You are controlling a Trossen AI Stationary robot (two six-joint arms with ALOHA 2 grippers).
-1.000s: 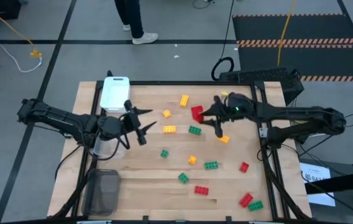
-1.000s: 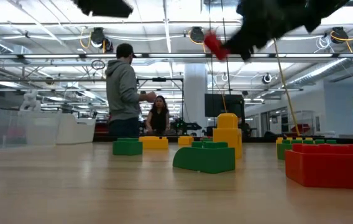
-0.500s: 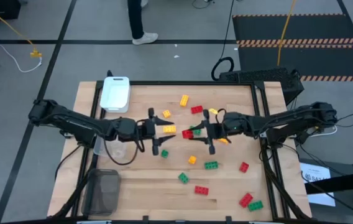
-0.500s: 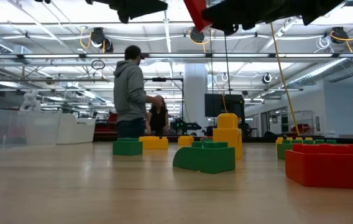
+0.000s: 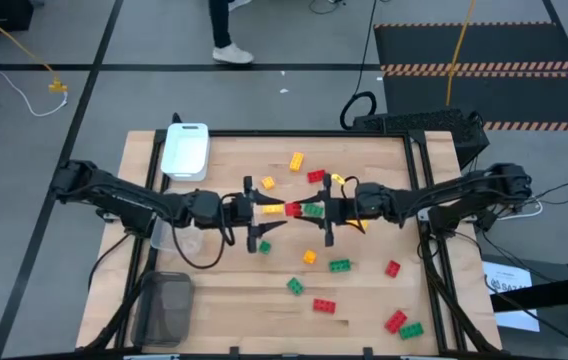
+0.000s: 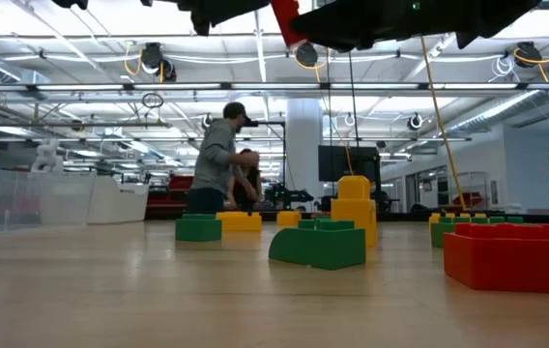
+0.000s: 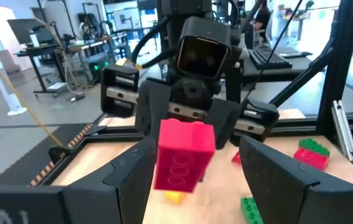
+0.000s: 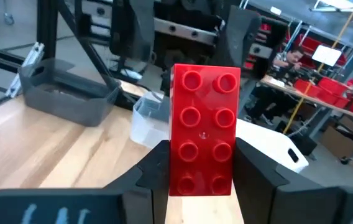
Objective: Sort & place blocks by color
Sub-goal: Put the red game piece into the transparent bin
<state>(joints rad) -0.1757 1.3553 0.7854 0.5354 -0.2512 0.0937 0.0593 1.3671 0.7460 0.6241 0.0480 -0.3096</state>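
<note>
Two hands meet above mid-surface (image 5: pixel 234 290): your left hand (image 5: pixel 261 212) comes in with fingers spread wide and empty, seemingly to receive a handover. Your right hand (image 5: pixel 316 210) grips the red block (image 5: pixel 292 210) by one end, long axis pointing along its fingers toward the left hand, studs toward its wrist camera.

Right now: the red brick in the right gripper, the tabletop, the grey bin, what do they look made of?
Red brick: likely hard moulded plastic, glossy, going by the highlights on its round studs. It sits clamped in the right gripper.
Tabletop: looks like wood, pale planks with visible grain, satin sheen.
Grey bin: probably plastic, translucent smoky grey with a moulded rim.
</note>
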